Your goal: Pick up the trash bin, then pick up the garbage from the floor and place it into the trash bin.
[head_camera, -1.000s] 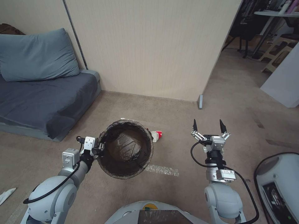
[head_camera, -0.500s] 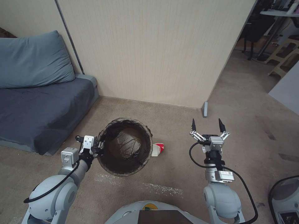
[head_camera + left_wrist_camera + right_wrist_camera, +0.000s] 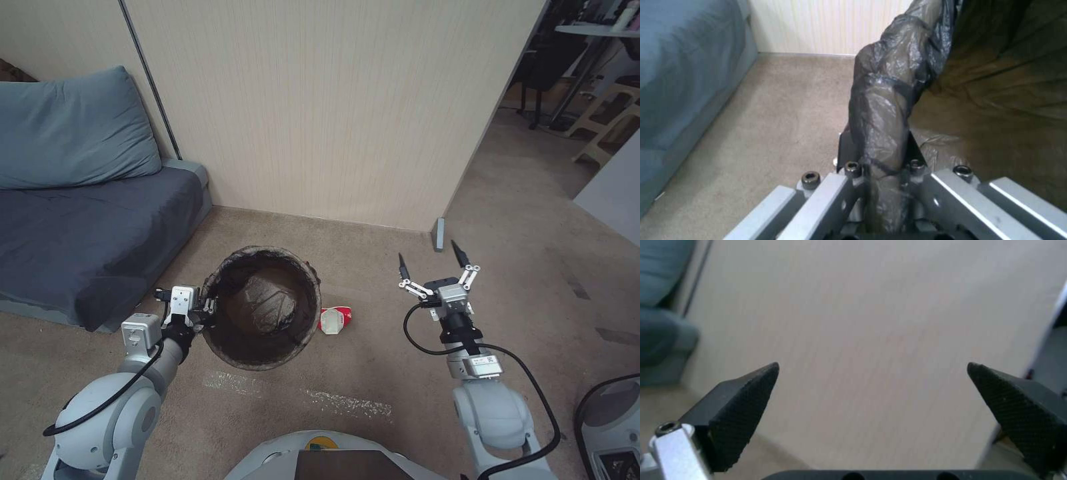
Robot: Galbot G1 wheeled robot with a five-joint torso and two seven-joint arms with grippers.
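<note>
The trash bin (image 3: 261, 360) hangs above the floor (image 3: 373, 360), lined with a dark bag, its mouth facing up. My left gripper (image 3: 208, 308) is shut on the bin's bag-covered rim (image 3: 882, 110) at its left side. A crumpled red-and-white carton (image 3: 333, 319), a piece of the garbage, lies on the carpet just right of the bin. My right gripper (image 3: 430, 261) is held open in the air to the right of the carton, its black fingertips (image 3: 746, 406) spread wide and pointing at the wall, nothing between them.
A beige panel wall (image 3: 333, 107) stands close ahead, ending at a corner post (image 3: 438, 234). A grey-blue sofa (image 3: 80, 227) with a cushion lies to the left. Pale tape strips (image 3: 300, 393) mark the carpet. Furniture legs (image 3: 587, 100) stand far right; a round device (image 3: 613, 427) sits at lower right.
The camera view shifted closer to the wall, then steadied. The carton now shows fully beside the bin. My right gripper has turned slightly left and lifted; the left arm drew the bin a little left.
</note>
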